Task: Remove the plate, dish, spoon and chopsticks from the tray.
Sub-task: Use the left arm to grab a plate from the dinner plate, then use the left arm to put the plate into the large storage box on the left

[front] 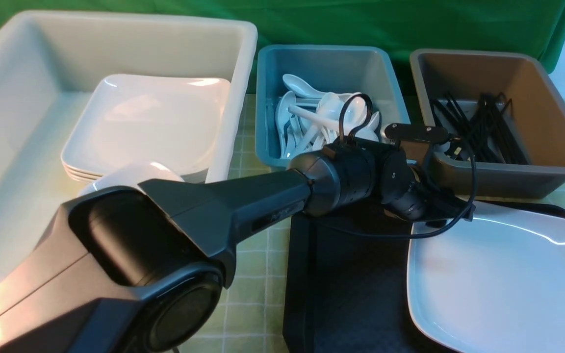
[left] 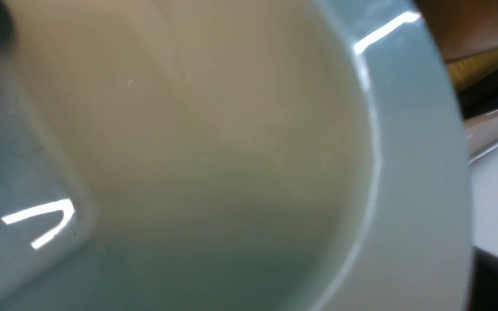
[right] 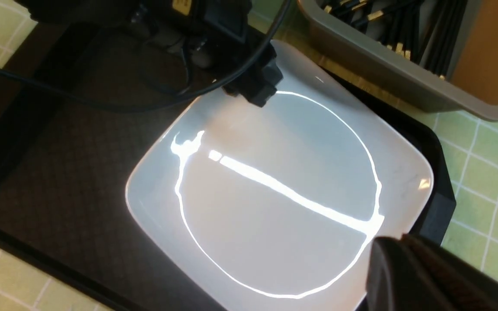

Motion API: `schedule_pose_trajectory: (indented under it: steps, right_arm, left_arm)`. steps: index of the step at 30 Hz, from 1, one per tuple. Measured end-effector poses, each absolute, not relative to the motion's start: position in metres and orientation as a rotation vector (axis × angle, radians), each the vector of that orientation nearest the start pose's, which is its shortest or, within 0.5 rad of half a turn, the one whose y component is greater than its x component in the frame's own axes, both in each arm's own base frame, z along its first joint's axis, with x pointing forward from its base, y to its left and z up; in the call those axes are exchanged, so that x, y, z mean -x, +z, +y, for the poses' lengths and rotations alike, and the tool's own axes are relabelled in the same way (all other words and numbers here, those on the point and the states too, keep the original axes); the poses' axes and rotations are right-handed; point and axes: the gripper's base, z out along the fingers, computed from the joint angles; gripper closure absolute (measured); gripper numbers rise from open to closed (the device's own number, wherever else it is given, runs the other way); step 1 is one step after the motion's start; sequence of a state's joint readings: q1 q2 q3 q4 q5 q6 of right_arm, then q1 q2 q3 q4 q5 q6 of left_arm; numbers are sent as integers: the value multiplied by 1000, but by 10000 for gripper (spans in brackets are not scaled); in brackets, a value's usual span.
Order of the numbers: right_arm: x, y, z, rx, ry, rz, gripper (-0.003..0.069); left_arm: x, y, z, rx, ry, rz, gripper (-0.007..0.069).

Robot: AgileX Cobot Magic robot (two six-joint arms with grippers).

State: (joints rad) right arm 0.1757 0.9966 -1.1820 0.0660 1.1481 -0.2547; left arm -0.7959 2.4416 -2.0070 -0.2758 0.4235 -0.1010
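A: Status, left to right?
B: White tub (front: 243, 98) holds stacked plates (front: 150, 122). Left end effector (front: 442, 212) is at the far-left corner of the plate (front: 503, 279). Its jaws are hidden, so can't tell if it's gripping. Plate lies flat on the tray (front: 351, 274), right part, rim up, edges square to it. It's square, so no long axis.
A: Right end effector (right: 404, 268)?
B: Only a dark edge shows. It's shut.
A: Next?
B: Plate step, likely the last. Needs a firm rim pinch, a lift, then a carry left to the white tub.
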Motion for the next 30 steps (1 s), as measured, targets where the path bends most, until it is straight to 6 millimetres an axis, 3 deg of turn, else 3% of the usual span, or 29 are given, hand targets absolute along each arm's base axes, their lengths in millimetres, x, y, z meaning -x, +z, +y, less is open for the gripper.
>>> schedule_pose_trajectory:
  steps: [2, 6, 19, 30]
  right_arm:
    - [-169, 400, 36, 517, 50, 2389, 652]
    - [-169, 400, 36, 517, 50, 2389, 652]
    - [-166, 417, 35, 511, 51, 2342, 652]
    - [-160, 438, 41, 561, 132, 2272, 652]
  left_arm:
    - [-378, 152, -399, -542, -719, 2375, 516]
    - [-374, 170, -395, -560, -717, 2395, 545]
    - [-341, 276, -362, -899, -518, 2338, 597]
    - [-313, 355, -329, -990, -440, 2216, 621]
